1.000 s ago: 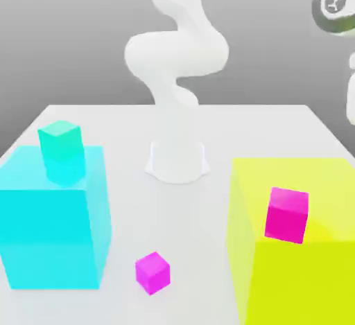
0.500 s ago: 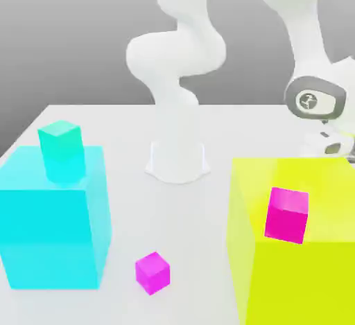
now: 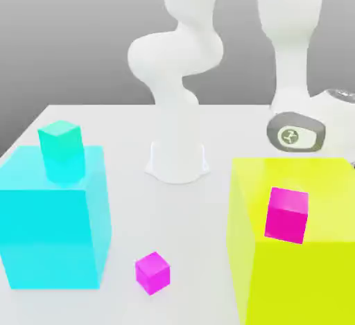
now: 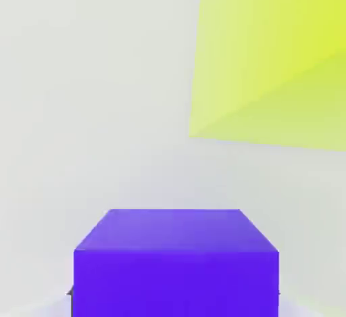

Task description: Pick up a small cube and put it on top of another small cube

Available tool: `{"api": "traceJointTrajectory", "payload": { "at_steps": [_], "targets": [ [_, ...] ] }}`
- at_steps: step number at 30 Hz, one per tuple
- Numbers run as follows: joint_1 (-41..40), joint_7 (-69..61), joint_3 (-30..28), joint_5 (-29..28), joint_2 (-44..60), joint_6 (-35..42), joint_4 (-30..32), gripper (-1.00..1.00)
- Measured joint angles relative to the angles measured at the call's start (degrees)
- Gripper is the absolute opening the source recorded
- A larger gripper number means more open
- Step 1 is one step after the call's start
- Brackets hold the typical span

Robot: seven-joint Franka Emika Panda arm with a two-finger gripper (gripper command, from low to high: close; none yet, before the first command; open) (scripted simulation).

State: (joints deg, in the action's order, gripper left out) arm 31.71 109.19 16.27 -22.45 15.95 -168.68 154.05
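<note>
On the exterior view's left you have the big cyan block (image 3: 52,216) standing on the white bench (image 3: 125,136), with the small teal-green cube (image 3: 61,149) resting on its top face. Moving right, a small magenta cube (image 3: 152,272) lies on the bench in front, between the two big blocks and apart from both. Behind it you see the arm's white base (image 3: 177,161) near the middle of the bench, the arm looping up and coming down again toward the exterior view's right. There the wrist (image 3: 297,134) sits low behind the big yellow block (image 3: 298,240), which carries a small pink cube (image 3: 287,214) on top. In the hand view, the small indigo cube (image 4: 176,263) lies on the bench very close below the camera, with the yellow block near it but not touching. Whether the end effector is open or closed, you cannot tell.
</note>
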Motion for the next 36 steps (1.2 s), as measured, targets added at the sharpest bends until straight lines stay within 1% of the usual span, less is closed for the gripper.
{"api": "traceJointTrajectory", "payload": {
  "at_steps": [2, 4, 5, 15, 20, 22, 25, 31, 36],
  "targets": [
    [-2.79, -4.21, 4.04, 5.56, -3.95, 2.74, 1.06, -1.0],
    [-4.06, -8.94, 6.77, 12.01, -8.28, 5.66, 2.07, -1.0],
    [-4.5, -10.01, 7.95, 13.7, -8.65, 7.4, 1.4, -1.0],
    [0.34, -10.22, 12.26, 17.85, 7.45, 26.96, -18.01, -1.0],
    [-5.33, -24.87, 12.08, 17.67, 2.28, 36.56, -28.46, -1.0],
    [-8.72, -31.63, 10.82, 18.19, -1.56, 39.54, -30.81, -1.0],
    [-13.68, -40.12, 7.78, 19.87, -7.42, 42.34, -31.14, -1.0],
    [-25.44, -52.53, 1.88, 22.83, -17.06, 45.94, -28.19, -1.0],
    [-31.65, -61.65, -3.28, 23.7, -24.41, 48.69, -25.48, -1.0]
  ]
}}
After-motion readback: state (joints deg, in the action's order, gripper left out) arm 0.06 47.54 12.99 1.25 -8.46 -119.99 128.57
